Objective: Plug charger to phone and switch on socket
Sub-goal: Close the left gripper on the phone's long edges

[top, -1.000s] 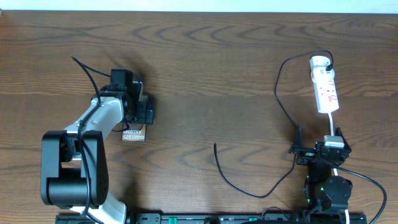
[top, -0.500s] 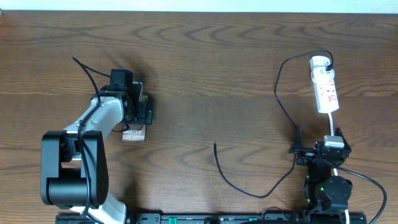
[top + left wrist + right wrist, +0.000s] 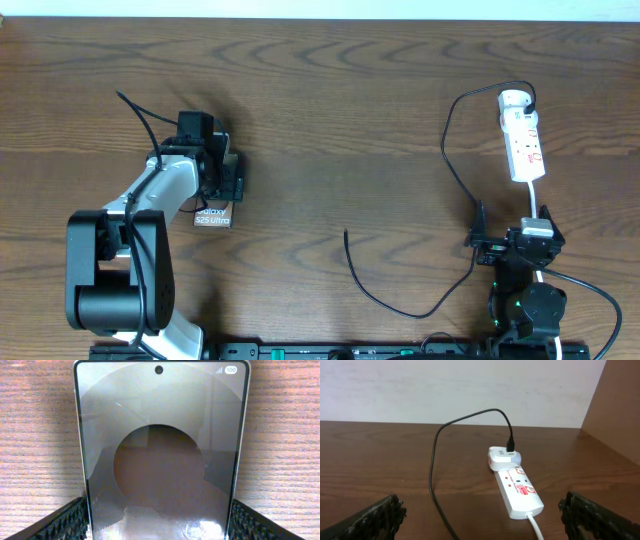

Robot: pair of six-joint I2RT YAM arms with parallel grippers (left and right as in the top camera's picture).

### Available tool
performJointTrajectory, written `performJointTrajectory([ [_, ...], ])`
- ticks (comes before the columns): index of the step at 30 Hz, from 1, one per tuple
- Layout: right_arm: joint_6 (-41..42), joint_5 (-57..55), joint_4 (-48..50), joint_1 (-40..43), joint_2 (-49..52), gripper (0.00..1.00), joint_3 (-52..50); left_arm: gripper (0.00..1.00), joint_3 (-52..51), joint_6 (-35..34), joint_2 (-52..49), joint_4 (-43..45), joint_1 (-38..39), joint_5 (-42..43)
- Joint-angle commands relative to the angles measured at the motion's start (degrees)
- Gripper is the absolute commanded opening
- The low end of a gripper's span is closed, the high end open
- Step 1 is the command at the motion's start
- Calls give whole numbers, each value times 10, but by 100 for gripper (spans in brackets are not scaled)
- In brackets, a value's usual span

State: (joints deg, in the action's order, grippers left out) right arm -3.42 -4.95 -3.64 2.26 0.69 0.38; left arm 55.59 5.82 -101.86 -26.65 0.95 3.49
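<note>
Left end effector point(image 3: 159, 506) clenches the flat, dark glossy phone point(image 3: 160, 435) by its 2 long sides, toward the table's left edge; best hold it level, port exposed. Right end effector point(image 3: 480, 510), released and empty, should fetch the thin black charger cable point(image 3: 432, 477) by its tip, near the middle of the table.

I see a dark brown, wavy-grained desk point(image 3: 320, 90), a white socket point(image 3: 518, 491) with red marks, a black charger point(image 3: 431, 472), a phone point(image 3: 160, 460) face of grey and brown circles, and black diamond-knurled pads point(image 3: 65, 522) on my left hand point(image 3: 160, 529).
</note>
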Motion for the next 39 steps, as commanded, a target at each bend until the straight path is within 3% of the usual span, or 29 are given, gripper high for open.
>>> performJointTrajectory([
  [1,-5,-3,-2,-4,-3,99,-1,82,-13,-2,-30,-14,-2,-11],
  [7,-5,-3,-2,-4,-3,99,-1,81,-13,-2,-30,-15,-2,-11],
  [10,-5,-3,-2,-4,-3,99,-1,74,-13,-2,-30,-15,-2,-11],
  [27,-5,-3,-2,-4,-3,99,-1,70,-13,-2,-30,-15,-2,-11],
  [30,-5,-3,-2,-4,-3,99,-1,65,-13,-2,-30,-15,-2,-11],
  [39,-5,-3,-2,-4,-3,99,-1,30,-13,-3,-30,-13,-2,-11],
])
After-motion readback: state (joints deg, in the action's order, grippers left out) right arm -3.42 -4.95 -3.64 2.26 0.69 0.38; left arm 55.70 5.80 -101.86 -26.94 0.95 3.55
